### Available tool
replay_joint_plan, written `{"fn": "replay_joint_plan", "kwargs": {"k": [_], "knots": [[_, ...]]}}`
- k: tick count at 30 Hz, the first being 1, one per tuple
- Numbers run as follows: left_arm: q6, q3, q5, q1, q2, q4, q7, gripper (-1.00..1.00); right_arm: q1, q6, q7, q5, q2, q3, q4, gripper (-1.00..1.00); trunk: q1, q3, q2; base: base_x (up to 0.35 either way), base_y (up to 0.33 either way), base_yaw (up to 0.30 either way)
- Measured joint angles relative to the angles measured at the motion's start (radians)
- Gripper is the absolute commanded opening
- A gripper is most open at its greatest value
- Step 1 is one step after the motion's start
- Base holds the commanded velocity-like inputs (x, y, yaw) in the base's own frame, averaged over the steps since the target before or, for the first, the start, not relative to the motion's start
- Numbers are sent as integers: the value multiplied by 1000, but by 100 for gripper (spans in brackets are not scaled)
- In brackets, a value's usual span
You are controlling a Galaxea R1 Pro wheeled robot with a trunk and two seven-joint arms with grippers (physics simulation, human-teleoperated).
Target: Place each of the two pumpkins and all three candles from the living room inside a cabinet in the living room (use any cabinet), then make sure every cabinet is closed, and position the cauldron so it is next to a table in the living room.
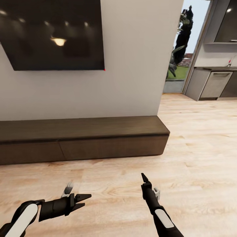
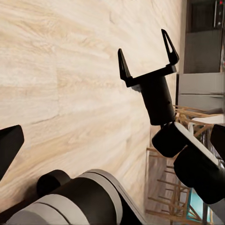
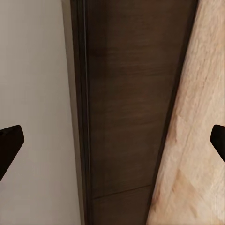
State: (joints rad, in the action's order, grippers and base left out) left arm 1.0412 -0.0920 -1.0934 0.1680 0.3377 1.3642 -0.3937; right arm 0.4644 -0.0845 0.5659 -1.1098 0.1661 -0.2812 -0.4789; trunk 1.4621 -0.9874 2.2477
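The long low dark-brown cabinet (image 1: 98, 148) runs along the white wall ahead, all its flat drawer fronts shut and nothing on its top. The right wrist view looks at its front (image 3: 131, 93) where it meets the floor. My left gripper (image 1: 82, 201) hovers low over the wood floor at the lower left, open and empty. My right gripper (image 1: 144, 180) points toward the cabinet with its fingers spread wide and nothing between them; it shows clearly in the left wrist view (image 2: 147, 54). Pumpkins, candles and cauldron are out of view.
A big black TV (image 1: 52, 33) hangs on the wall above the cabinet. Right of the wall, a doorway (image 1: 184, 49) opens to the outdoors, with grey kitchen cupboards (image 1: 214, 84) beyond. Pale wooden furniture frames (image 2: 173, 187) stand off to the side.
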Motion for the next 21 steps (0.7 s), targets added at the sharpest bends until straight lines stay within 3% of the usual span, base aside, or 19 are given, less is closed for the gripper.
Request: {"fn": "replay_joint_plan", "kwargs": {"k": [9, 21], "knots": [[1, -12, 0, 0, -1, 0, -22, 100, 0, 0, 1, -2, 1, -2, 0, 100, 0, 0, 0, 255, 6, 0], [1, -15, -1, -1, -1, 0, -24, 100, 0, -1, 1, -3, 5, -1, 1, 100, 0, 0, 0, 305, 110, 0]]}}
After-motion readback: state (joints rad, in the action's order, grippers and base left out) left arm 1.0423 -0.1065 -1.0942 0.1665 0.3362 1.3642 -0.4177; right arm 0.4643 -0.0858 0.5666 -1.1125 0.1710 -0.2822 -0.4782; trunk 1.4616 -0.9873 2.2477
